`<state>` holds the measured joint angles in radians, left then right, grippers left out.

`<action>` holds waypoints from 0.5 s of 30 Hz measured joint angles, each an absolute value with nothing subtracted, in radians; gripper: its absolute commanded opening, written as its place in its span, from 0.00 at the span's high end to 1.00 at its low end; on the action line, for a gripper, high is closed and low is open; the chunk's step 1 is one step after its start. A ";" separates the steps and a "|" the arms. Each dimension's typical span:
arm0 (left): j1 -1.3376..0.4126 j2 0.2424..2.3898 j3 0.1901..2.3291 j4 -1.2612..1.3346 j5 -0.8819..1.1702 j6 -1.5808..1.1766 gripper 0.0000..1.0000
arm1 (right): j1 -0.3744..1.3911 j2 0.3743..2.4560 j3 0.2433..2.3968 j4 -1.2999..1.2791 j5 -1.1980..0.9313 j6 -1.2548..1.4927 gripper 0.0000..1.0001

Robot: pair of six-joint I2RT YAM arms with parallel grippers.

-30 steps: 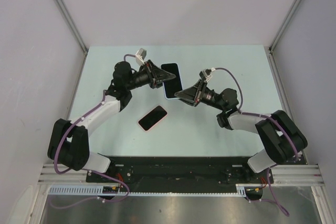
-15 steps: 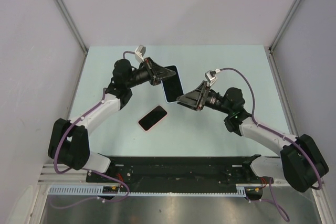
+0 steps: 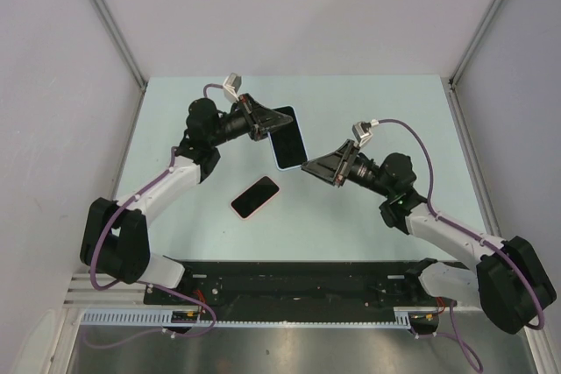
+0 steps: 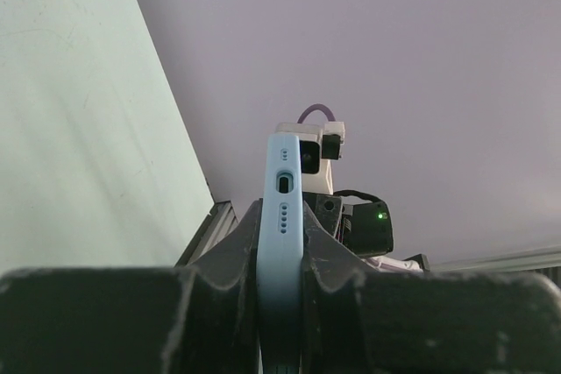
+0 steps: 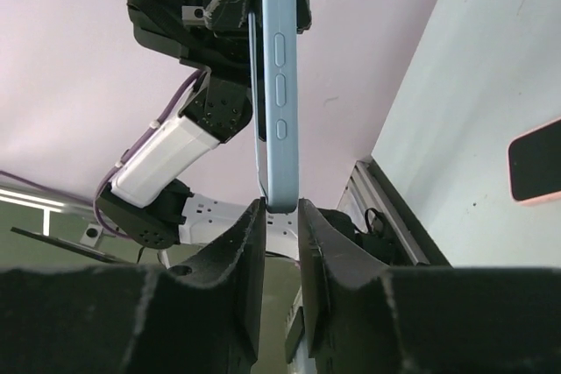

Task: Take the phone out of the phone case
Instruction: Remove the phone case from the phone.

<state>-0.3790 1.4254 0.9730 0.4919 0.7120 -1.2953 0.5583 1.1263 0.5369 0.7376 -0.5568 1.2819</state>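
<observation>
- The left pincer [image 3: 265, 123] is clenched on the phone case [image 3: 290, 159], holding it up off the counter [image 3: 368, 102] towards the far middle.
- In the left wrist view its fingers [image 4: 230, 251] press flat on both faces of the pale blue case. The case's end, with the charging port and speaker holes, sticks out past them.
- The phone [image 3: 286, 134] sits inside the case. From above, its dark screen fills the case and only a thin blue rim shows round it.
- The right pincer [image 5: 280, 216] is just at the near corner of the case, coming from the right side.
- In the right wrist view its fingers [image 5: 246, 247] stand a narrow gap apart, and the case's edge dips just between their tips. Whether they pinch it or only flank it I cannot tell.
- That view shows the long side of the case, with three button covers in a row.
- A second phone with a pink edge [image 3: 255, 196] lies flat on the counter, screen up. It lies nearer the arm bases, apart from both pincers.
</observation>
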 measured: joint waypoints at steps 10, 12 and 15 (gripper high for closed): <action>-0.377 1.425 0.961 0.534 0.719 -1.330 1.00 | 0.555 1.198 0.537 0.862 -0.555 1.341 0.62; -0.377 1.425 0.960 0.543 0.720 -1.337 1.00 | 0.551 1.215 0.537 0.891 -0.555 1.361 0.70; -0.376 1.425 0.955 0.557 0.719 -1.337 1.00 | 0.548 1.233 0.537 0.935 -0.557 1.387 0.83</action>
